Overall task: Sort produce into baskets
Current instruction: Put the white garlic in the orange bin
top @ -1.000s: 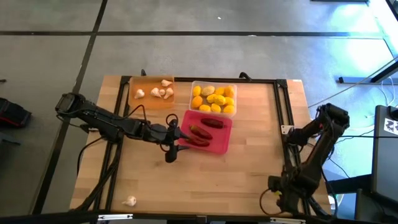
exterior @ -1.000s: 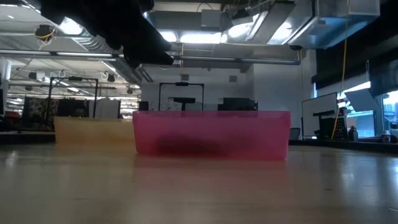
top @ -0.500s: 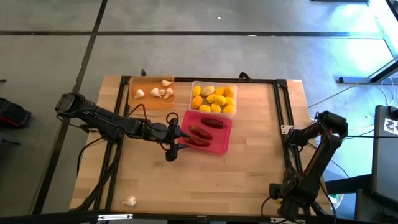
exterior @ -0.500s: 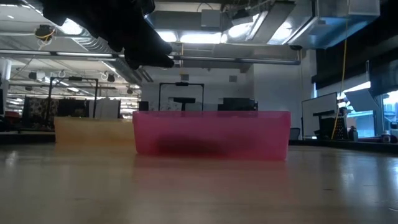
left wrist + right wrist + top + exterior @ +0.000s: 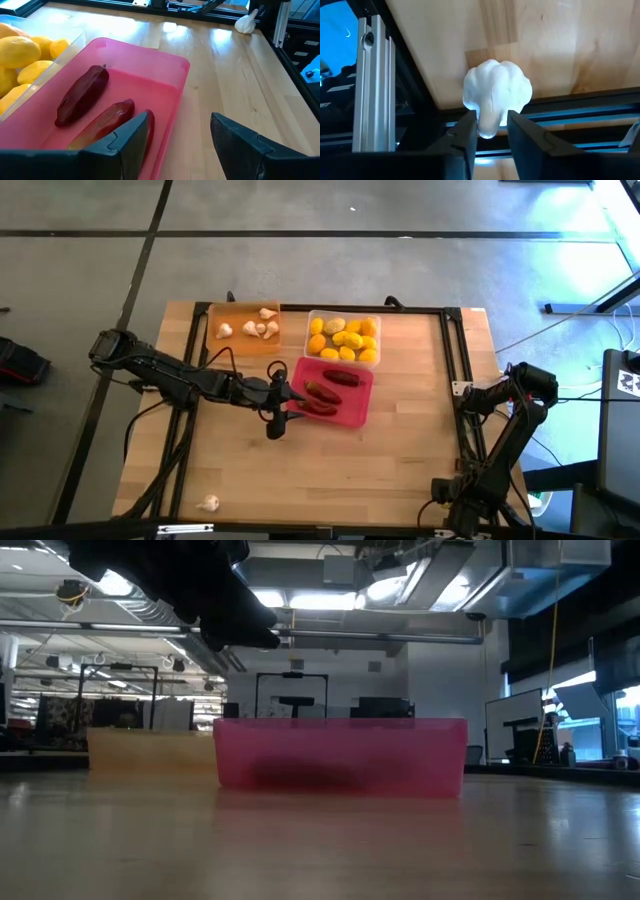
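Note:
My right gripper (image 5: 491,120) points steeply down at the table's near right corner (image 5: 452,515). It is closing on a white garlic bulb (image 5: 497,92). My left gripper (image 5: 180,135) hangs open at the pink tray's (image 5: 350,412) near left edge (image 5: 275,408), one finger over the tray and one over bare wood. The pink tray holds dark red chili peppers (image 5: 82,95). Garlic bulbs (image 5: 255,327) lie in the orange tray (image 5: 240,346), and lemons (image 5: 345,338) in the clear tray (image 5: 312,316). My right gripper has the bulb's narrow stem end (image 5: 487,125) between its two closing fingers, coming from above. The round body (image 5: 500,87) sticks out past the fingertips, over the wood at the table's edge beside the black rail. Whether it is lifted clear I cannot tell.
A loose garlic bulb (image 5: 208,503) lies near the table's near left corner. Black frame rails (image 5: 455,360) run along the right side and the back. The low view shows the pink tray (image 5: 340,755), the orange tray (image 5: 150,750) behind it, and bare wood in front.
My right arm has folded lower, and its hand has sunk toward the table's near right corner.

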